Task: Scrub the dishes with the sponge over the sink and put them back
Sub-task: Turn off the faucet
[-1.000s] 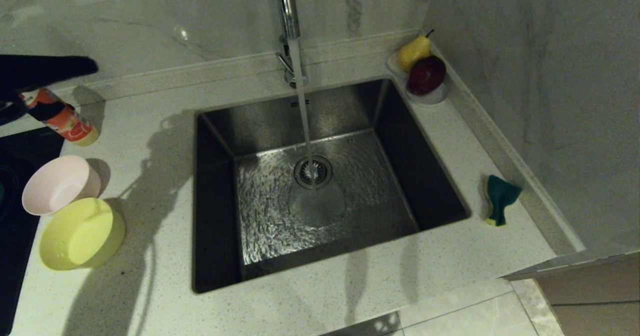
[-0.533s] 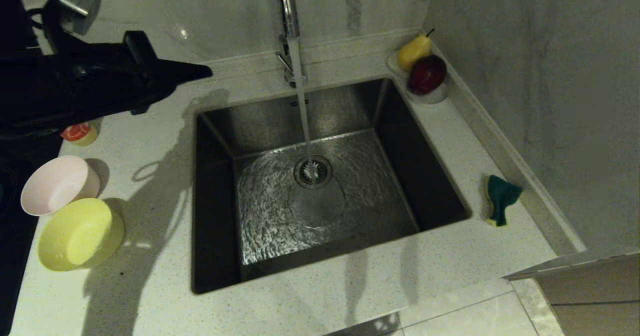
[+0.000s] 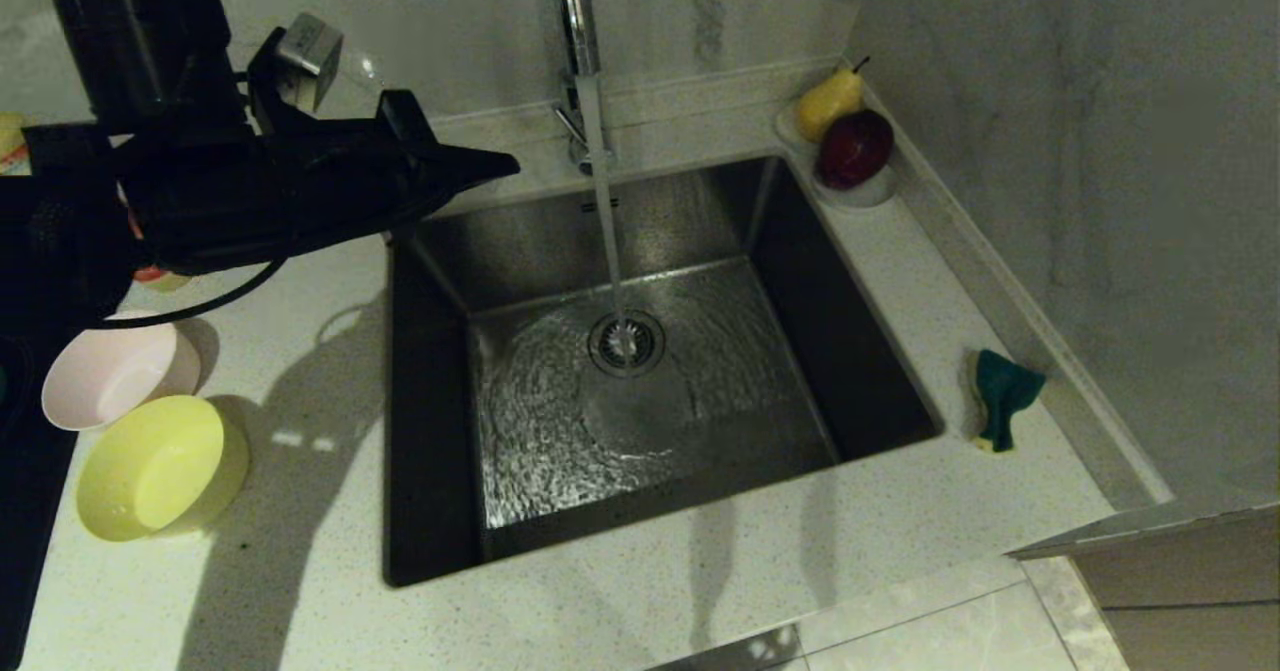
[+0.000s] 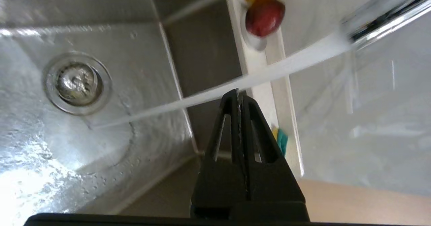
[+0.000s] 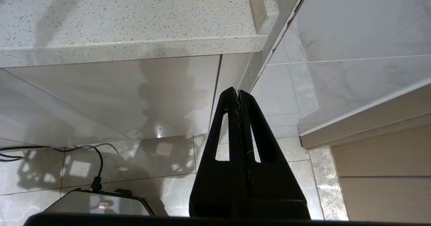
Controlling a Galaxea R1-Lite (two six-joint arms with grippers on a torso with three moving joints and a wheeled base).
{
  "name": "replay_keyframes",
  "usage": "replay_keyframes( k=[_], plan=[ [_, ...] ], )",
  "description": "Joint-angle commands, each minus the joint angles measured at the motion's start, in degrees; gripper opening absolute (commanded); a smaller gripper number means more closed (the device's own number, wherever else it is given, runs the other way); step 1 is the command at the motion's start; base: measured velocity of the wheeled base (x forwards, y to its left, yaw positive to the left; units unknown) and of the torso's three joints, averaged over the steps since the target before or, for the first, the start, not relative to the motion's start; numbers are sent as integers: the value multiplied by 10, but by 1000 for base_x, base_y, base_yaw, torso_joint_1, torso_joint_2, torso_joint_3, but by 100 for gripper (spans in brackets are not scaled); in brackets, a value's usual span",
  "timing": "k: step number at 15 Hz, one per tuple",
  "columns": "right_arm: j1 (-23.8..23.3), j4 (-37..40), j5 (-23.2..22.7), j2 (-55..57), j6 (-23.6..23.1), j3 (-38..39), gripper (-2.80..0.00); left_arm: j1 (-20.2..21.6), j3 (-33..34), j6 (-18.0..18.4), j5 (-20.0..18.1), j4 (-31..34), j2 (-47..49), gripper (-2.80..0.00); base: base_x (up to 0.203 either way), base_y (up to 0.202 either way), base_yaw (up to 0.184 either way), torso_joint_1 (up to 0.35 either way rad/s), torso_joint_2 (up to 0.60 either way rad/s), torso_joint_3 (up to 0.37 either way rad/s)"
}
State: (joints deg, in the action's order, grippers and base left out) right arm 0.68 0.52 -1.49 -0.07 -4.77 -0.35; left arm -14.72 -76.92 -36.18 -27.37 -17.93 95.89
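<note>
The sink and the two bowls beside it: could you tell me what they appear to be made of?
Sink: likely brushed stainless steel, grey with dull reflections. Pink bowl and yellow bowl: probably plastic, opaque, smooth, uniformly coloured with a soft sheen.

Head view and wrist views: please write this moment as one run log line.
left gripper: shut, empty, above stainless steel sink back-left corner | right gripper: shut, parked just past counter's front edge | chrome tap: running | yellow-green sponge: untouched

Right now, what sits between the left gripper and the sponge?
In the head view, the sink with the tap's running water lies between the shut left gripper and the sponge on the far counter.
</note>
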Motion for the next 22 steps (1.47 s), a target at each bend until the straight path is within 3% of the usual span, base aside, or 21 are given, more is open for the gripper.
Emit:
replay_keyframes(
  k=[1,5,7,10,15,17,22],
  plan=[
    [0,0,0,-2,-1,0,-280,-13,-3,-1,1,-8,18,-280,0,0,0,0,0,0],
    [0,0,1,-2,-1,0,-280,-25,-3,3,10,-43,42,-280,0,0,0,0,0,0],
    [0,0,0,-1,-1,0,-280,-32,-5,11,35,-53,60,-280,0,0,0,0,0,0],
    [0,0,0,-1,-1,0,-280,-49,-30,22,104,-108,120,-280,0,0,0,0,0,0],
    [0,0,0,-2,-1,0,-280,-60,-93,31,162,-130,171,-280,0,0,0,0,0,0],
    [0,0,0,-2,-1,0,-280,-63,-118,31,191,-180,196,-280,0,0,0,0,0,0],
    [0,0,0,-2,-1,0,-280,-71,-176,33,211,-210,238,-280,0,0,0,0,0,0]
  ],
)
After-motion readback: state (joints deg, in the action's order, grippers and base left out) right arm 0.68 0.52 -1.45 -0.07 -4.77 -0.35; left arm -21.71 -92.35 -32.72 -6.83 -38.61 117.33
